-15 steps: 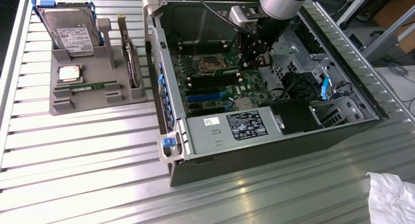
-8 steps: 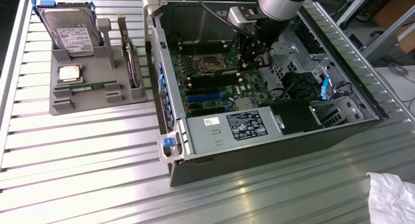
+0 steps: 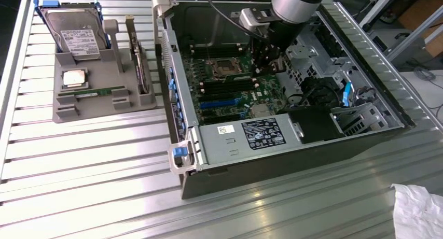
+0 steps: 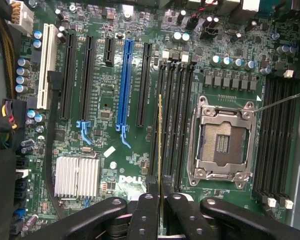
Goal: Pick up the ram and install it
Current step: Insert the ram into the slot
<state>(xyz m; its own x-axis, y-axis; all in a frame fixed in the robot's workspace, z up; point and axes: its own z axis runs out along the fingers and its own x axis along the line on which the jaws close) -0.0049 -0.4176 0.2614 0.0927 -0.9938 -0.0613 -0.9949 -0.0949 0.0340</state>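
My gripper (image 4: 160,189) is shut on the ram (image 4: 160,135), which I see edge-on as a thin green-gold line running away from the black fingers (image 4: 143,210). The stick hangs over the bank of long black memory slots (image 4: 176,115) beside the open silver processor socket (image 4: 225,142), roughly in line with the slot nearest the expansion slots. Whether it touches the slot I cannot tell. In the exterior view the gripper (image 3: 268,55) reaches down inside the open computer case (image 3: 207,145), above the motherboard (image 3: 235,91).
A grey tray (image 3: 69,112) on the exterior view's left holds a hard drive (image 3: 78,39), a square processor chip (image 3: 74,78) and another green stick (image 3: 88,93). The power supply (image 3: 249,135), drive cage (image 3: 353,114) and case walls hem in the board. A second slot bank (image 4: 277,135) lies past the socket.
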